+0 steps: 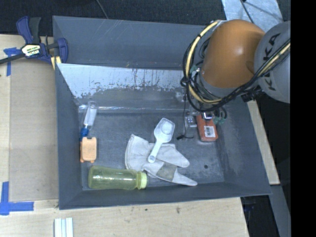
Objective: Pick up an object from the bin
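Grey sheet-metal bin (69, 132), sloped walls, scuffed rear wall. Contents:
- Centre: crumpled white cloth (168, 164), with a white plastic scoop (160, 137) lying on it.
- Lower left: translucent yellow-green bottle (116, 178), lying flat.
- Left: orange rectangular block (88, 149).
- Right of centre: small red-orange labelled box (207, 131), just beside the tool (190, 126).

Tool state, apart or together, cannot be told.

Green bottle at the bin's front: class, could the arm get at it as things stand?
Probably yes: the bottle lies on its side, nothing on top, the cloth only beside its cap. The near bin wall may crowd a grasp.
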Robot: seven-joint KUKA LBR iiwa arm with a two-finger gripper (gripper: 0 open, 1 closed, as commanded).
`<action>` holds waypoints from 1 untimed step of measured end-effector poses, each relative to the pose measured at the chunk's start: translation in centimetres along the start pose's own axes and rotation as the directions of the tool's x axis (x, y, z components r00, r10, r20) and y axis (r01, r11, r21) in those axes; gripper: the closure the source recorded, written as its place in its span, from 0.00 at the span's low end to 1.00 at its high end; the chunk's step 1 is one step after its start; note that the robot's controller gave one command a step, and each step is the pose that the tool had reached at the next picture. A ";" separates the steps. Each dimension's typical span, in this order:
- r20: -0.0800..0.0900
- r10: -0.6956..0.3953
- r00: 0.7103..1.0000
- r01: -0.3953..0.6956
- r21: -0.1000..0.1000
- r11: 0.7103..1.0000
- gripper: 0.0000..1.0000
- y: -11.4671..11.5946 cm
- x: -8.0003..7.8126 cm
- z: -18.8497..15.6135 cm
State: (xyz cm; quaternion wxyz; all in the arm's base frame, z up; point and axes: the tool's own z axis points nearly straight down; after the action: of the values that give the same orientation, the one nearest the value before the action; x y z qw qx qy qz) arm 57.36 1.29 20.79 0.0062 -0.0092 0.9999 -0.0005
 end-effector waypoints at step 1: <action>-0.008 -0.018 1.000 0.018 -0.001 1.000 0.00 1.8 1.3 4.8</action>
State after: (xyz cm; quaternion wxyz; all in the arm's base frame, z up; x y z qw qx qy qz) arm 56.14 3.03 15.95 0.0020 -0.0181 0.9998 -0.0001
